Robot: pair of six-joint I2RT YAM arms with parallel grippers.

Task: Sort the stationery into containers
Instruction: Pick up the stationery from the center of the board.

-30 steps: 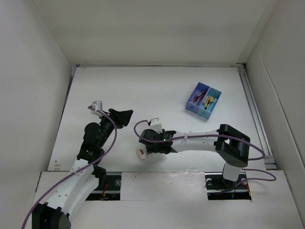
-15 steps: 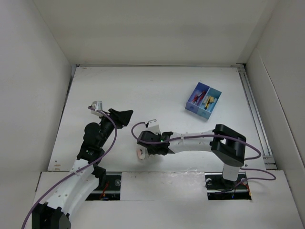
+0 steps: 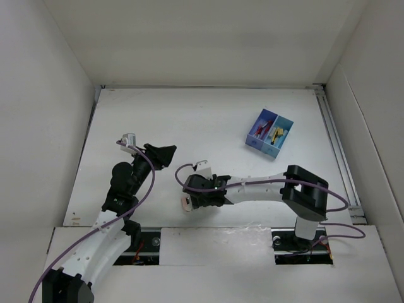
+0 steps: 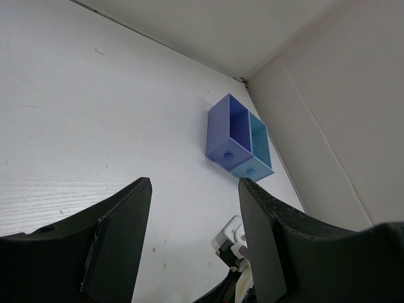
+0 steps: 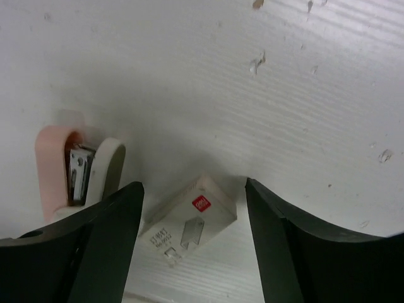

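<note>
Okay, far left in the top view, the left arm's black two-finger gripper point(image 3: 163, 154) hovers over the white wooden table point(image 3: 208, 113), well apart from every task item. Its wrist view shows the fingers point(image 4: 120, 240) spread wide with nothing between them, only bare tabletop and the box in the distance. Next, near the front edge at centre, the right arm reaches leftward and its black gripper point(image 5: 192, 186) sits low over the table. Its jaws are parted and grip nothing. In the right wrist view a small pink-and-cream stapler-like piece with a metal insert point(image 5: 72, 173) lies on the table just outside the left-hand finger point(image 5: 95, 246). A small pale cardboard box with a red label and printed text point(image 5: 189, 224) lies flat between the two fingers, turned at an angle; cannot tell if either finger touches it. From above, a pale pinkish bit point(image 3: 187, 203) shows at that gripper's tip. Far right and well apart from both grippers, the small square two-compartment box point(image 3: 252, 140) sits upright on the table, one half dark blue point(image 4: 227, 136), the other light blue point(image 4: 255, 151). Red and yellow pieces are inside, too small to name.
</note>
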